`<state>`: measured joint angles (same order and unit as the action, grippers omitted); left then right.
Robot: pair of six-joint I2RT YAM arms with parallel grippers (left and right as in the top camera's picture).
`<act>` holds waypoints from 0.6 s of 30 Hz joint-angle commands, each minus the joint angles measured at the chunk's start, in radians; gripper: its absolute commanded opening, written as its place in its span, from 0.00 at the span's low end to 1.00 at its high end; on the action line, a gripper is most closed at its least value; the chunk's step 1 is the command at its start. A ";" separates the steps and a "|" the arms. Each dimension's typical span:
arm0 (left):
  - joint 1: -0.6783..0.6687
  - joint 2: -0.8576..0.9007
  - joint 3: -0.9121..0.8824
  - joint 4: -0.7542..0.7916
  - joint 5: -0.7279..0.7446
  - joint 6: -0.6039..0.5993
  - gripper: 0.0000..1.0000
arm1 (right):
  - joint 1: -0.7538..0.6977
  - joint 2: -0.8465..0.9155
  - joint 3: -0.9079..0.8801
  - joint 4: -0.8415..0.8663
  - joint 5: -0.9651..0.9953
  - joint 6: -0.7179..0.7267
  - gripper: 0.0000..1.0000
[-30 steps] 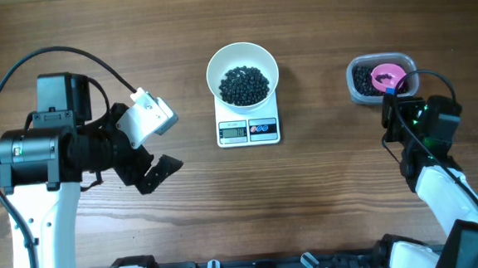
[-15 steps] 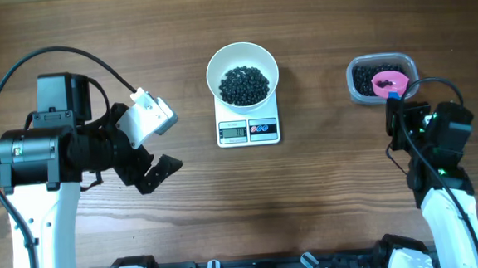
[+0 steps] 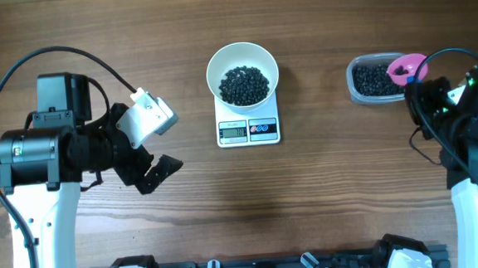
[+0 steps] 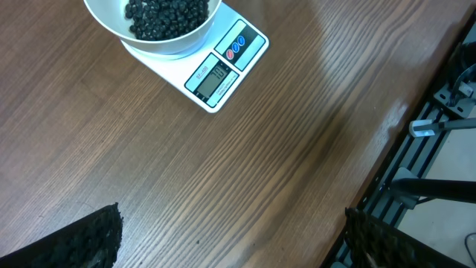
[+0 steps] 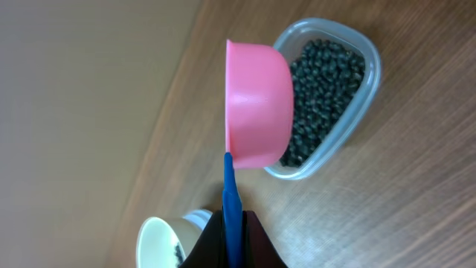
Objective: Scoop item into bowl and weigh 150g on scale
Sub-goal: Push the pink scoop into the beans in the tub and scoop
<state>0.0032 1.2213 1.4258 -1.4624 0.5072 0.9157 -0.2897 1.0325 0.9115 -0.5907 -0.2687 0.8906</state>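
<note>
The white bowl [image 3: 212,72] stands on the white scale [image 3: 248,131] at centre table, with a heap of black beans [image 3: 243,85] in it. My right gripper [image 3: 423,84] is shut on the blue handle [image 5: 232,195] of the pink scoop [image 3: 406,67]. The scoop hangs over the right end of the clear tub [image 3: 353,82], which holds more beans [image 5: 323,71]. A few dark grains show inside the scoop. My left gripper [image 3: 158,144] stands wide open over bare wood left of the scale, with nothing between its fingers [image 4: 83,242].
The table's front edge, with a black rail and cables [image 4: 435,126], runs along the right of the left wrist view. The right arm's cable [image 3: 446,55] loops over the tub's right side. Bare wood lies between scale and tub.
My right arm has drawn back to the right and lifted the scoop from the middle of the tub to its right end. The left arm has not moved.
</note>
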 commanded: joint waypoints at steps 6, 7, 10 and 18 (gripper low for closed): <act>0.005 0.004 -0.003 0.000 0.019 0.020 1.00 | -0.002 0.090 0.010 0.002 -0.010 -0.222 0.05; 0.005 0.004 -0.003 0.000 0.019 0.020 1.00 | -0.002 0.114 0.010 0.002 -0.010 -0.273 0.05; 0.005 0.004 -0.003 0.000 0.019 0.020 1.00 | -0.002 0.188 0.010 0.019 -0.008 -0.498 0.05; 0.005 0.004 -0.003 0.000 0.019 0.020 1.00 | -0.002 0.205 0.011 0.096 0.132 -0.820 0.05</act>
<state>0.0032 1.2213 1.4258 -1.4624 0.5072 0.9157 -0.2897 1.2343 0.9115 -0.4915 -0.1925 0.2180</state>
